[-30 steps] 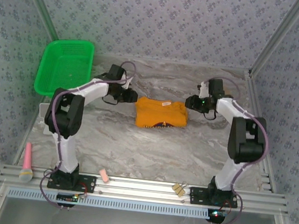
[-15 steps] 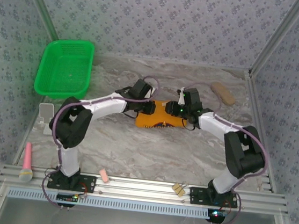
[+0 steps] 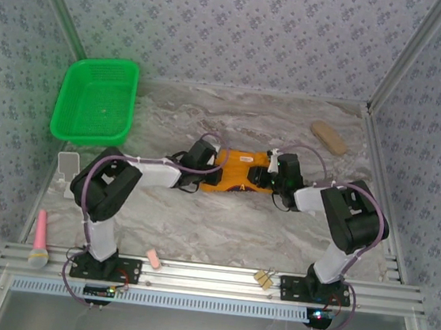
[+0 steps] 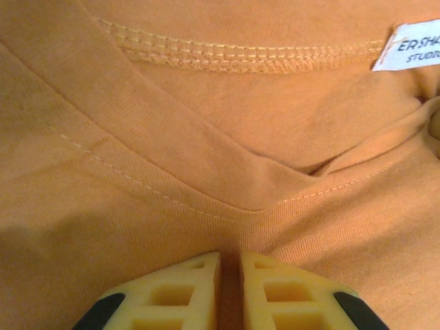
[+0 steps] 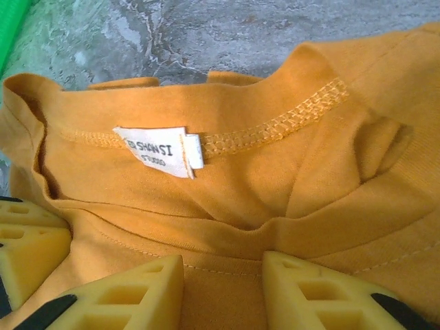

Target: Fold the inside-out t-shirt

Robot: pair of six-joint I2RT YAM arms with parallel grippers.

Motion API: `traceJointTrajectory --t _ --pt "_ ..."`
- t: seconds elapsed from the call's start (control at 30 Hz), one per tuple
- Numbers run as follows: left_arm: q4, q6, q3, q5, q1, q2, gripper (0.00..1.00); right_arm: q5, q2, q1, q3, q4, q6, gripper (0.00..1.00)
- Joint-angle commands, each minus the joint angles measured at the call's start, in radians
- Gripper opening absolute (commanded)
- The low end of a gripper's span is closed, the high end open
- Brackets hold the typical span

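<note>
T-shirt (image 3: 240, 171) lies compact mid-tabletop (image 3: 222, 221), between the 2 arms. Left gripper (image 4: 229, 256): jaws nearly together, pinching thin cloth below the collar. Right gripper (image 5: 223, 265): jaws apart, straddling cloth near the tag (image 5: 158, 150). Risk: a 1-layer pinch slips, or an uneven lift drags the layers askew.

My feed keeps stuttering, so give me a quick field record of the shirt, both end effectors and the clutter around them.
t-shirt: orange-yellow, bunched at mid-table, collar seam showing
neck tag: white, exposed at the collar
left end effector: jaws nearly together, pinching shirt fabric below the collar
right end effector: jaws apart, fabric lying between them near the tag
green basket: far left corner, apart from the shirt
tan object: far right, untouched
</note>
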Motion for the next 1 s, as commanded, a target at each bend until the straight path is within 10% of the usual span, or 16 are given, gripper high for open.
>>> traceJointTrajectory --t 0.0,0.23,0.37,0.57,0.97 --pt "-0.121 0.02 -0.052 0.05 0.033 -0.01 0.19 -0.029 -0.014 -0.004 -0.036 -0.095 -0.033 0.38" --pt "-0.331 0.163 0.07 -0.006 0.048 -0.297 0.21 0.104 -0.351 -0.003 0.063 -0.359 -0.127 0.42" --pt "-0.41 0.135 0.111 -0.04 0.084 -0.387 0.39 0.245 -0.434 -0.031 0.148 -0.563 -0.167 0.57" --pt "-0.436 0.012 0.184 0.289 0.203 -0.192 0.54 -0.161 -0.142 -0.227 0.426 -0.91 -0.265 0.59" --pt "-0.352 0.029 0.252 0.2 0.219 0.042 0.65 -0.169 0.176 -0.206 0.575 -0.902 -0.275 0.65"
